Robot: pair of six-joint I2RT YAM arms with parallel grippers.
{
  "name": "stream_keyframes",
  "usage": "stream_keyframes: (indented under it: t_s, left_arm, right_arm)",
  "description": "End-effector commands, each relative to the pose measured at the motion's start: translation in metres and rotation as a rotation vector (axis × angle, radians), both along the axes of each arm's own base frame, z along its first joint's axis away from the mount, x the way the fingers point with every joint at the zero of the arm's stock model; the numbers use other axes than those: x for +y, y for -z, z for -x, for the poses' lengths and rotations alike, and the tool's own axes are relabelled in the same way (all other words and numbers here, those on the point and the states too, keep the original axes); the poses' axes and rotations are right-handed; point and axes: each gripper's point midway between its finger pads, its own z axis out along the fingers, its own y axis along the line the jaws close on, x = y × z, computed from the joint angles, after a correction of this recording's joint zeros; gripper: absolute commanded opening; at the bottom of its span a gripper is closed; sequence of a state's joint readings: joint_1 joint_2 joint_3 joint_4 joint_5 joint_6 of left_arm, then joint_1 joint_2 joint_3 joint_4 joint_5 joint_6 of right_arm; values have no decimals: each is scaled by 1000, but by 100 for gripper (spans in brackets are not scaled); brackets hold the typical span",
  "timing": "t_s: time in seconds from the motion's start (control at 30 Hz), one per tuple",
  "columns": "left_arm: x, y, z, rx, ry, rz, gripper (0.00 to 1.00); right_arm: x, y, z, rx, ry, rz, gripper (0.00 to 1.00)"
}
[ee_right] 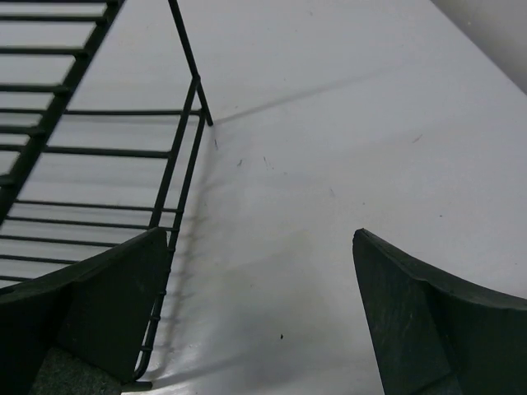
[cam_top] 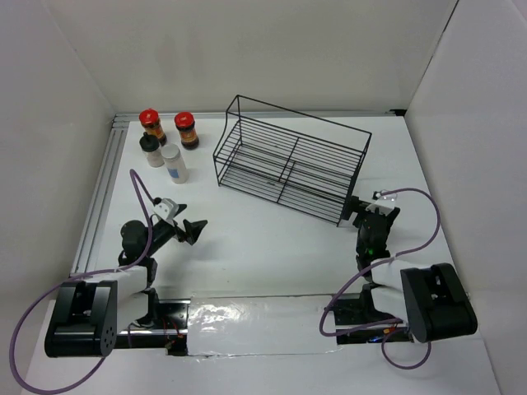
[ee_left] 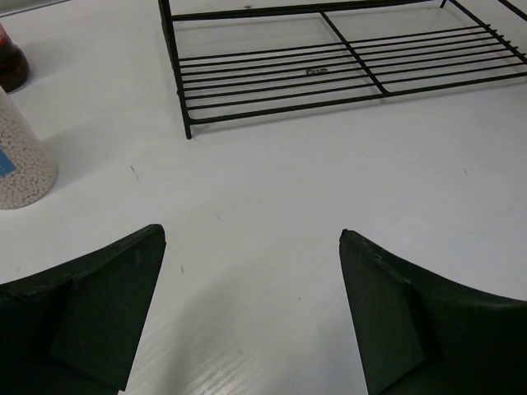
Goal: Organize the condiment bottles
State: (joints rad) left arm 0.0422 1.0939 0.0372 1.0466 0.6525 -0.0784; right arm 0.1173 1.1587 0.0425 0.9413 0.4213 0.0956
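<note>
Two arms stand at the near edge of the white table (cam_top: 272, 247), one on each side. The left gripper (cam_top: 192, 230) is low over the table and points to the right and a little away. In the left wrist view, the left gripper (ee_left: 251, 239) has its two fingers spread wide with only bare table between them, so it holds nothing. The right gripper (cam_top: 375, 212) points away, toward the near right corner of the single black wire rack (cam_top: 288, 160). In its own view the right gripper (ee_right: 259, 234) is also wide open and empty, and one finger (ee_right: 90, 304) is just beside the rack's corner.

The bottles are four, all upright, grouped in the far left corner, left of the rack. In front stand the clear bottle (cam_top: 152, 151) with black cap and the whitish bottle (cam_top: 174, 163) with pale cap. Behind them are the left red-lid jar (cam_top: 151, 125) and the right red-lid jar (cam_top: 187, 129).

The left wrist view shows only two of them. It reveals small white grains and a blue label on the whitish bottle (ee_left: 20, 156).
</note>
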Motion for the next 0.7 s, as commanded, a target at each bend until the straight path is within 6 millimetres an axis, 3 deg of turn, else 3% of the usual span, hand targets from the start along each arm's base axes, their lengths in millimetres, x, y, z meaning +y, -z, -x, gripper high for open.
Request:
stream_keyframes:
  t_s: [0.0, 0.07, 0.1, 0.13, 0.17, 0.2, 0.23, 0.27, 0.3, 0.33, 0.37, 0.4, 0.43, 0.47, 0.5, 0.53, 0.57, 0.63, 0.67]
  left_arm:
    - [-3, 7, 10, -22, 22, -25, 99]
    - [-3, 6, 9, -28, 22, -27, 99]
    - [-3, 6, 10, -27, 23, -25, 99]
    - [-7, 6, 14, -30, 55, -26, 99]
    - [-12, 0, 12, -47, 104, -39, 99]
    - [-16, -15, 14, -127, 148, -82, 99]
    - [-30, 1, 37, -3, 286, -62, 99]
    - [-34, -38, 31, -140, 349, -130, 99]
    - [-41, -48, 39, -173, 421, -148, 99]
    - [-45, -58, 44, -193, 466, -157, 99]
    - [-45, -75, 43, -180, 470, -163, 99]
    - [-44, -90, 42, -246, 463, -211, 99]
    - [-43, -100, 39, -272, 457, -240, 99]
    - [-37, -119, 28, -300, 423, -299, 99]
    - [-35, -129, 22, -306, 408, -327, 99]
    - [-32, -137, 17, -296, 400, -345, 99]
    - [-27, -157, 4, -254, 378, -371, 99]
    - [-23, -177, -8, -158, 353, -345, 99]
    - [-19, -220, -16, -133, 309, -295, 99]
  right_arm:
    - [3, -19, 2, -90, -15, -19, 100]
    - [1, -18, 6, -86, -1, -27, 100]
    - [-4, -40, 2, -139, 44, -57, 100]
    - [-21, -27, 12, -66, 160, -90, 100]
    - [-27, -38, 13, -80, 195, -94, 100]
    - [-30, -71, 10, -155, 199, -97, 100]
    - [-28, -75, 10, -130, 168, -75, 100]
    - [-31, -106, 9, -182, 162, -53, 100]
    - [-31, -119, 9, -190, 158, -52, 100]
    - [-35, -114, 14, -135, 183, -50, 100]
    - [-39, -124, 15, -138, 208, -69, 100]
    - [-43, -151, 15, -171, 228, -74, 100]
    - [-45, -148, 18, -111, 240, -62, 100]
    - [-47, -172, 17, -127, 236, -48, 100]
    - [-46, -177, 14, -99, 223, -25, 99]
    - [-44, -175, 14, -40, 194, 10, 88]
    - [-38, -197, 9, -42, 127, 58, 54]
    - [-34, -204, 2, 1, 97, 73, 25]
    - [-32, -226, -2, -29, 88, 74, 16]
